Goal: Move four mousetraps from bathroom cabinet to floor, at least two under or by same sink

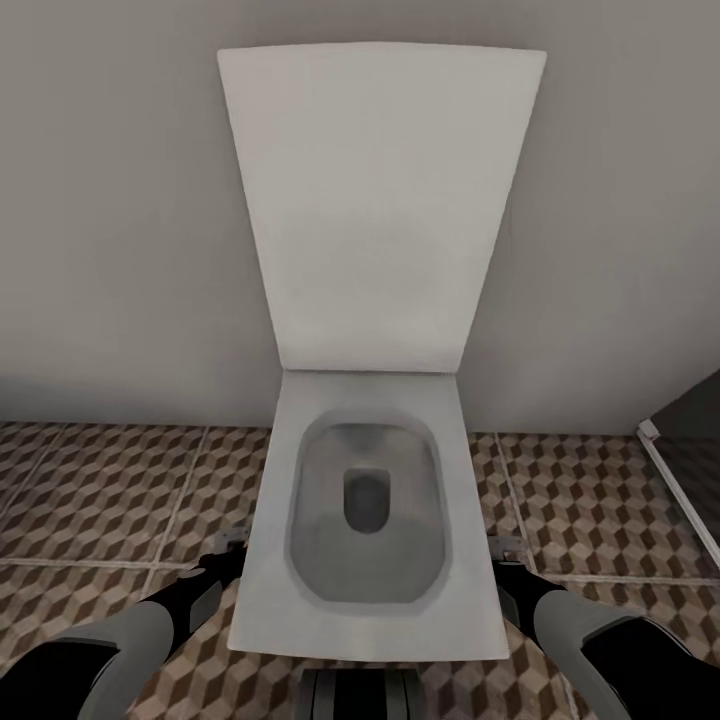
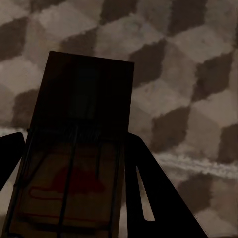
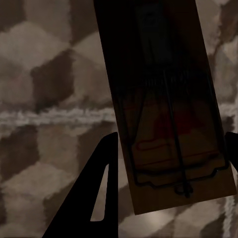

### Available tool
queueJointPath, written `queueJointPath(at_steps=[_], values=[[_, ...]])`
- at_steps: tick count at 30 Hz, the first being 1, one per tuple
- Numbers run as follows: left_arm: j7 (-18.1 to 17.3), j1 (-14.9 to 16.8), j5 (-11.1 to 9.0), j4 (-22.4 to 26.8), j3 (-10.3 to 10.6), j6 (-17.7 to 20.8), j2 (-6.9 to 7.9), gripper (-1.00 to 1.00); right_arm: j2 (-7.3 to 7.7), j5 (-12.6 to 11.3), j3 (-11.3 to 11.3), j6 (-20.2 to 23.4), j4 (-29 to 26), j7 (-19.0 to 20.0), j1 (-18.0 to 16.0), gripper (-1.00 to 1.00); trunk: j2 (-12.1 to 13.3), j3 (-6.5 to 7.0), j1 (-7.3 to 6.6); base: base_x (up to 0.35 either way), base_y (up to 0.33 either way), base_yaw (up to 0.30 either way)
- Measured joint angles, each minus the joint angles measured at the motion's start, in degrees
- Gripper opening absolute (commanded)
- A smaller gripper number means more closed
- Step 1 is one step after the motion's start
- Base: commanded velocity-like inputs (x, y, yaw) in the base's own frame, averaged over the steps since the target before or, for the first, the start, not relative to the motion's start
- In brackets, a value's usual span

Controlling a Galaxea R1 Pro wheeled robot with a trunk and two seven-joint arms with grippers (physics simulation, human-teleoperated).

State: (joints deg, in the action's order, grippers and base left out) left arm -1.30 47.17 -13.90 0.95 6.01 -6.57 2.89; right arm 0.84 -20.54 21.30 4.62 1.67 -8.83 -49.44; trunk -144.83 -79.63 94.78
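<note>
Right now, from the head view, the robot faces a white toilet (image 1: 365, 520) with its lid (image 1: 375, 200) raised against the grey wall (image 1: 100, 200); the left claw (image 1: 228, 548) and the right claw (image 1: 505, 550) sit low on either side of the bowl, above the cube-patterned bathroom floor (image 1: 110, 500). No sink appears here, so letting go at this spot would likely leave the traps away from any sink, and the toilet base between the two claws could knock an arm on the way round.

Through the left wrist view, a mousetrap (image 2: 74, 163) lies clamped between the left claw's dark fingers (image 2: 158, 198), its wire bar and red print facing the camera, with floor tile beyond its far end. It juts well past the fingertips, so a bump could lever it loose.

Through the right wrist view, a second mousetrap (image 3: 166, 109) is gripped by the right claw, one finger (image 3: 96, 198) on one side and the other (image 3: 231, 148) just at its far edge. That edge hold looks thin, so it may slip and drop onto the tiles.
</note>
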Motion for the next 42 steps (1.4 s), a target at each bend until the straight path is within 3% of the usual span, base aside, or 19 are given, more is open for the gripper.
queueJointPath(at_steps=[13, 26, 42], values=[[0.33, 0.00, -0.03, 0.00, -0.05, -0.03, 0.00, -1.00, 0.06, -0.08, 0.00, 0.04, 0.02, -0.04, 0.00, -1.00, 0.00, 0.00, 0.00, 0.000, 0.000, 0.000], [0.24, 0.00, -0.01, -0.01, -0.07, -0.07, 0.02, -1.00, 0.47, -0.17, -0.10, 0.03, 0.02, -0.08, 0.00, -1.00, -0.17, -2.88, 0.34, 0.000, 0.000, 0.000], [0.25, 0.00, -0.01, 0.00, -0.04, -0.17, 0.02, -1.00, 0.44, -0.13, -0.06, 0.04, 0.04, -0.03, 0.00, -1.00, -0.17, -2.88, 0.33, 0.000, 0.000, 0.000]])
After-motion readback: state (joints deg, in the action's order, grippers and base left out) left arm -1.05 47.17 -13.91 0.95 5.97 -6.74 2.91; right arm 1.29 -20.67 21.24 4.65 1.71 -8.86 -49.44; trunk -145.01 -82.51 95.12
